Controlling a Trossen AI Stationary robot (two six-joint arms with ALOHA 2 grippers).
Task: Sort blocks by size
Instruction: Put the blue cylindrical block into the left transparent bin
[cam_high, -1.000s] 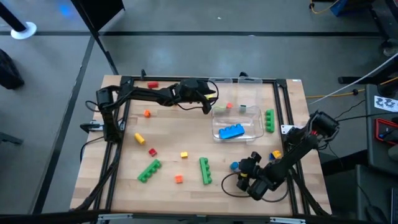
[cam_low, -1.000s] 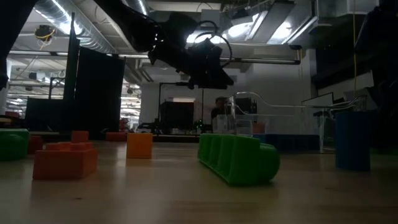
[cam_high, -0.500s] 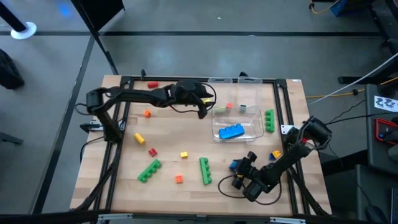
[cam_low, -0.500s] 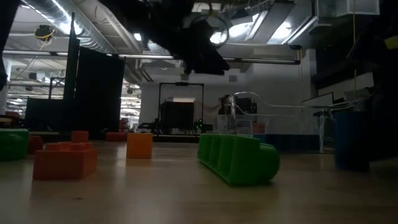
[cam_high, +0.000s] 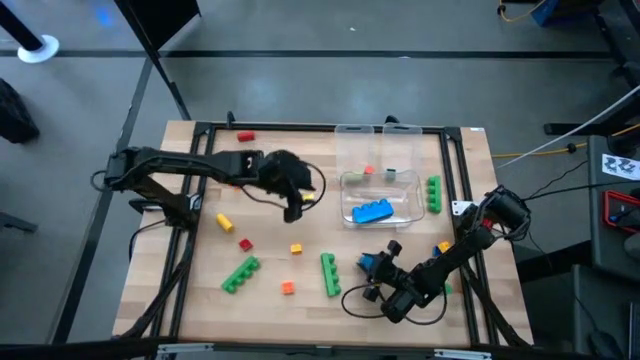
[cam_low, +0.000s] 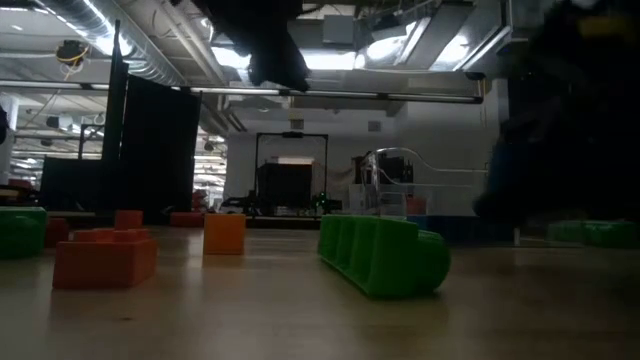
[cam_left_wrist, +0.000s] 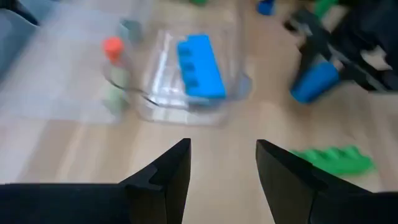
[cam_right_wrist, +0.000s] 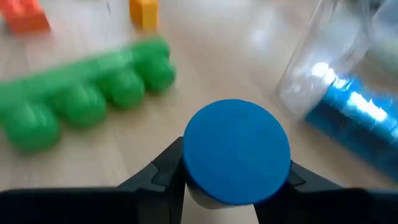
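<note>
Now, label by label:
Left tool (cam_high: 296, 205): hanging over bare bench (cam_high: 270, 275), fingers (cam_left_wrist: 165, 180) parted with nothing between them; the clear tray (cam_high: 380, 195) lies ahead of it.
Right tool (cam_high: 372, 264): jaws pressing on either side of a blue cylinder (cam_right_wrist: 236, 151); the long green bar (cam_high: 330, 274) sits just beside it, the tray farther ahead.
Step in hand: lifting the cylinder, I judge; squeezing evenly across its round sides should be keeping it from rolling out.
Caution: rising a little while moving sideways, so the green bar is not being nudged.
Cylinder's look: small, smooth, flat-topped, bright blue.
Tray contents: a studded blue brick (cam_high: 372, 211) is lying inside.
</note>
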